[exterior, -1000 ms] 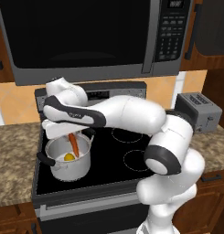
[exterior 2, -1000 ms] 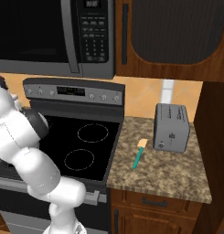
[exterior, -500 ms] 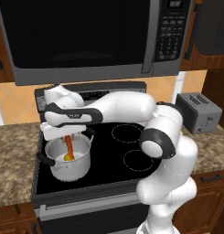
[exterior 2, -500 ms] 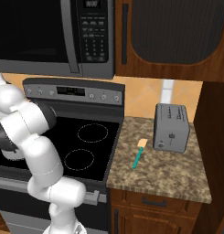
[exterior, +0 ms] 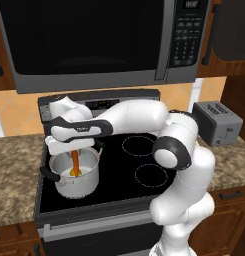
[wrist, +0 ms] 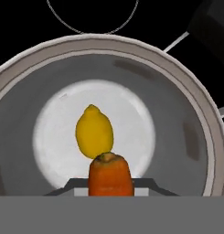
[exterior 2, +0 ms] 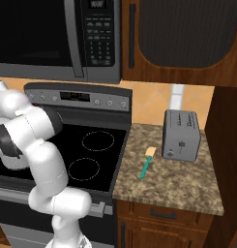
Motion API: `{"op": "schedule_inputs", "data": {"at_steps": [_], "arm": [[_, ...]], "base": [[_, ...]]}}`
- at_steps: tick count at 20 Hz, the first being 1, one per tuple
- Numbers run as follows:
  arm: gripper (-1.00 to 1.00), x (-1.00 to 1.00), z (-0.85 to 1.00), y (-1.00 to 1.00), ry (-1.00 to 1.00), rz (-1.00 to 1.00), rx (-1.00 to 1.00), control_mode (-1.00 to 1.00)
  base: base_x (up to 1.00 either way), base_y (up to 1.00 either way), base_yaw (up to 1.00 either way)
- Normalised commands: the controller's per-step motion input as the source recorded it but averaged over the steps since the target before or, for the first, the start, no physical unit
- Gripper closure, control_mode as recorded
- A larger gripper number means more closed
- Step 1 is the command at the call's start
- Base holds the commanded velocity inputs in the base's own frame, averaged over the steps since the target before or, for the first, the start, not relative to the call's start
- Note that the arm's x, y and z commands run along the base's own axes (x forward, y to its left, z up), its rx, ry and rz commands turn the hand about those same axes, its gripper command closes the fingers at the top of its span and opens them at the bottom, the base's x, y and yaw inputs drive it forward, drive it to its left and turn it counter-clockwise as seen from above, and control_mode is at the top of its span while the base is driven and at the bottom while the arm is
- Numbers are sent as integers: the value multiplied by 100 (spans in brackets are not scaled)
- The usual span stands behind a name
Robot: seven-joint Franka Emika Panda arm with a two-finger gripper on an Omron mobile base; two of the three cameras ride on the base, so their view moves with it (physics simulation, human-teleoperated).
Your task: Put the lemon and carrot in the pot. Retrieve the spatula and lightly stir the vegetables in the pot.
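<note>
So the gripper point(exterior: 74, 150) is pinched narrow on the carrot point(exterior: 74, 161), holding it upright over the pot's point(exterior: 86, 181) mouth, tip down inside. Since half a second ago the arm has come a bit lower. The lemon point(wrist: 94, 131) sits on the pot floor. The spatula point(exterior 2: 146, 164) hasn't moved, on the counter point(exterior 2: 178, 184) near the toaster point(exterior 2: 181, 135), far right.

The lemon point(wrist: 94, 132) lies in the pot point(exterior: 74, 176) on the stove's point(exterior: 144, 165) front-left burner, the carrot point(exterior: 75, 161) upright above it.
</note>
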Motion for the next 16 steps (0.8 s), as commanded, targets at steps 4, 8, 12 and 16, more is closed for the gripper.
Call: {"op": "schedule_inputs", "data": {"at_steps": [4,8,12,16], "arm": [[-100,0,0,0,-5,-3,0,-100],[-100,0,0,0,-2,-4,0,-100],[-100,-72,61,-4,-21,0,0,-100],[-100,-100,63,-58,-31,0,0,-100]], "base": [[0,0,0],[0,0,0],[0,0,0],[0,0,0]]}}
